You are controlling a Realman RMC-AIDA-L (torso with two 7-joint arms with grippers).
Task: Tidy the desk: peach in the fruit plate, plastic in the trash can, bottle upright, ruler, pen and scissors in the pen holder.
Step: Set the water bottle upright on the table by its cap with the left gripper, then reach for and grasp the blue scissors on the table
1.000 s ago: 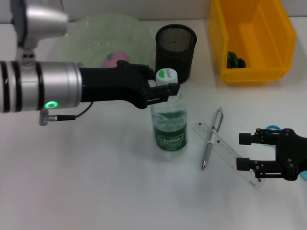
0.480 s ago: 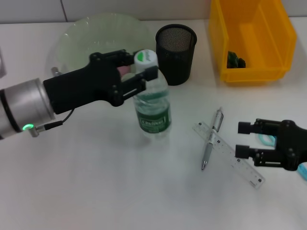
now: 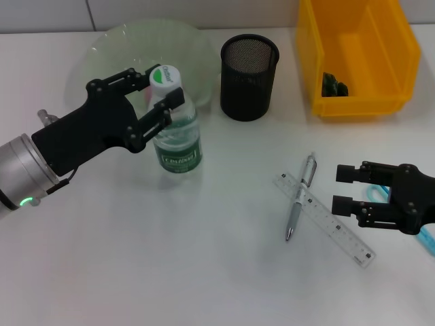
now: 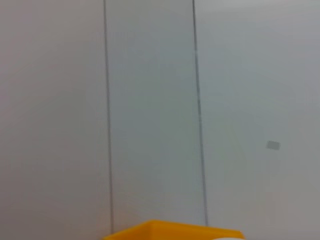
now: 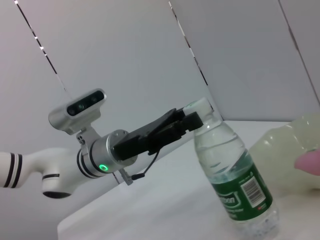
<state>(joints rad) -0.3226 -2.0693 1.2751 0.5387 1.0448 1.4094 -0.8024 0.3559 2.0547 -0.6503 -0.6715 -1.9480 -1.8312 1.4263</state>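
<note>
Bottle carried upright, leftward

Head view: left end effector (image 3: 158,95) clamps the bottle (image 3: 175,129) neck, now shifted beside the plate (image 3: 115,47) — right end effector (image 3: 348,193) gapes empty near the ruler (image 3: 326,221). Right wrist view: bottle upright in the grip — still on the move.

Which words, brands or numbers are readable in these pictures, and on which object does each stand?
Bottle label: white brand lettering, partly readable as "Cestbon".
Bottle cap: green mark, "Cestbon" beside it.
Barcode on the label in the right wrist view: digits too small.
Ruler: scale marks only, numbers unreadable.
Pen: no text visible.
</note>
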